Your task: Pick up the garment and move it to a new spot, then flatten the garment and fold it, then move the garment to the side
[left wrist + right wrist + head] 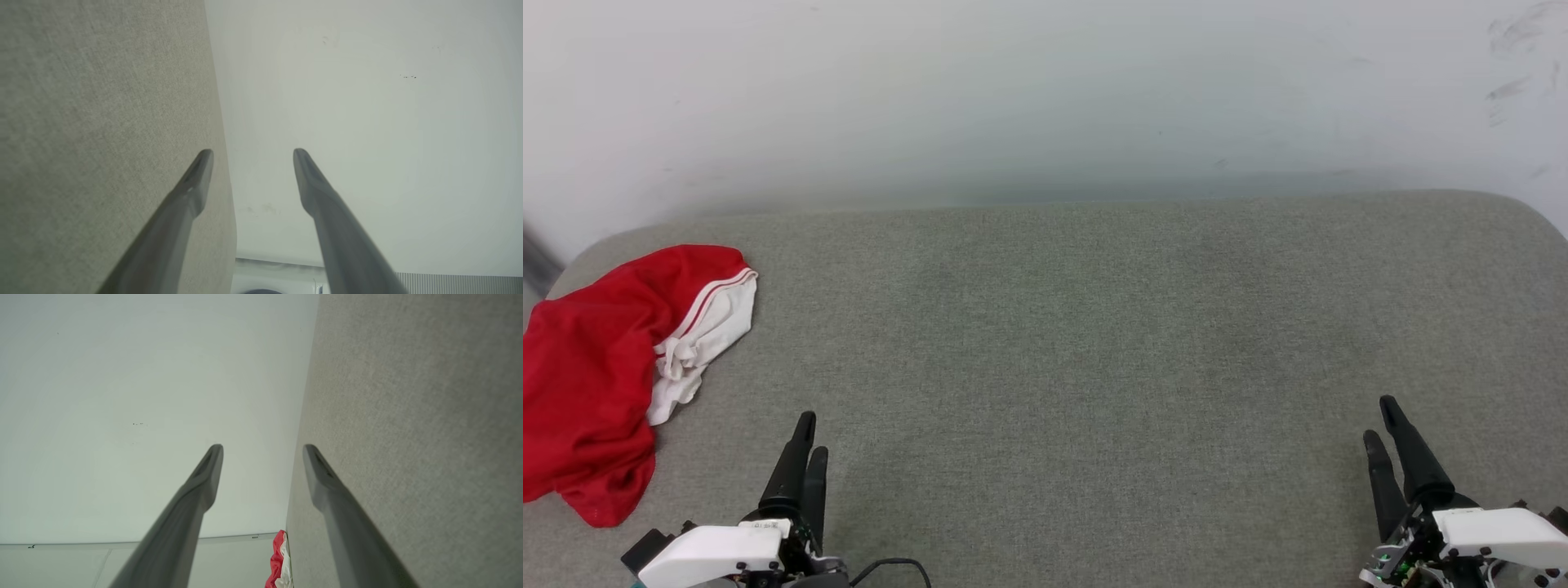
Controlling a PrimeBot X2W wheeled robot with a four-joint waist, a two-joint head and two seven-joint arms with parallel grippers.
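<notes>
Okay, left to right. One garment (596,367), a red jersey, lies crumpled on the far-left corner of the grey fabric surface (1094,327), partly cut off by the frame edge. One white sleeve (715,314) with red-striped trim faces right.

The left gripper (813,433) sits low, to the right of the garment's lower hem and apart from it, with bare fabric between them. Its two fingers show a modest gap in the left wrist view and hold nothing. One black cable (890,563) loops by its base.

The right gripper (1379,418) is at lower right, well apart from the garment. Its two fingers have tips apart in the right wrist view, also holding nothing.

A white wall (1045,98) runs behind the surface, with scuff marks (1511,33) at upper right.
</notes>
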